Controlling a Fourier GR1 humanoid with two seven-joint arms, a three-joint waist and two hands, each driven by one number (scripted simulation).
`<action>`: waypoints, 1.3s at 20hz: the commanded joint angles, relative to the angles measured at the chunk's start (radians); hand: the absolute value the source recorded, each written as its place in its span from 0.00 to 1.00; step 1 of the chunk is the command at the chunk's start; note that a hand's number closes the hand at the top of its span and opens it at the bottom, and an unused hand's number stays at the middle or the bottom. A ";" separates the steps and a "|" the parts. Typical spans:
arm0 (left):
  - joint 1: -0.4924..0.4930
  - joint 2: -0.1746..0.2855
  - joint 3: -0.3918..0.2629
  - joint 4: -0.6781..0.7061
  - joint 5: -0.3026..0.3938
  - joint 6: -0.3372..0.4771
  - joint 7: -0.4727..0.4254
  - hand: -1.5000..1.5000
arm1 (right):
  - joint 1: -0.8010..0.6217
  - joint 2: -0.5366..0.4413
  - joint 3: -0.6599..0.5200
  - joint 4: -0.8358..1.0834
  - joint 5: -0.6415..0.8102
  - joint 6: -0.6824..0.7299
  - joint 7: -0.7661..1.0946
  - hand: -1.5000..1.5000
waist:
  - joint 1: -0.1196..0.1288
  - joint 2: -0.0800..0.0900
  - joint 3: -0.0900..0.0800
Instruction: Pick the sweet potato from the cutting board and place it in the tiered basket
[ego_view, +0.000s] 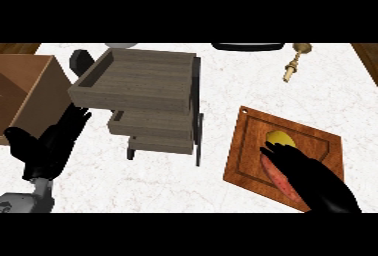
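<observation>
White marbled counter (244, 80) carries everything. One sweet potato (273, 175) lies on the single wooden cutting board (251, 135) at the right, its reddish side showing along the left edge of the right hand (314, 175), which lies over it; whether that hand has closed on it cannot be told. One yellow, rounded item (280, 137) sits just beyond on the same board. Left of the board stands one grey tiered basket (140, 97) with three trays stacked. Further left, the left hand (48, 145) rests open, fingers straight, beside one brown box (29, 90)
</observation>
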 joint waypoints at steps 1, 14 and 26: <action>0.035 0.012 0.055 -0.002 0.011 -0.064 -0.004 0.50 | 0.059 0.015 -0.005 0.012 0.105 -0.067 -0.050 0.00 | -0.003 -0.001 0.000; 0.062 -0.059 0.076 -0.061 -0.067 -0.075 0.023 0.50 | -0.007 0.081 -0.069 0.176 0.158 0.060 -0.131 1.00 | 0.002 -0.001 -0.001; 0.078 -0.121 0.089 -0.030 -0.117 -0.098 -0.012 0.50 | -0.002 0.091 -0.008 0.220 0.367 -0.075 -0.281 1.00 | 0.000 -0.001 0.000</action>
